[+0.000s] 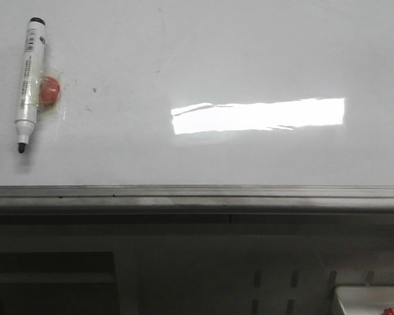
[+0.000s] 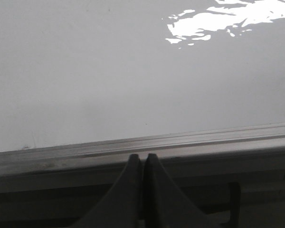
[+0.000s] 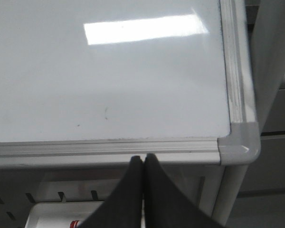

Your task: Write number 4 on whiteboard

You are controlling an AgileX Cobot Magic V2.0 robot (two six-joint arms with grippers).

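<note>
Below the grey edge rail [image 1: 197,192], the front view showed dark shelving; above it the whiteboard [image 1: 249,52] lay glossy and white with a bright rectangular glare [image 1: 258,115], bearing only faint dark specks and no drawn numeral. An uncapped marker [image 1: 27,85] rested on the board's left part, touching a red magnet [image 1: 48,90].

From the left wrist, the left gripper [image 2: 143,159] had its fingers pressed together, empty, over the rail.

From the right wrist, the right gripper [image 3: 143,159] was likewise closed on nothing, near the board's rounded corner [image 3: 240,145].

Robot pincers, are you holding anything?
No. The left pincer and right pincer are shut on nothing; the marker lies on the whiteboard.
</note>
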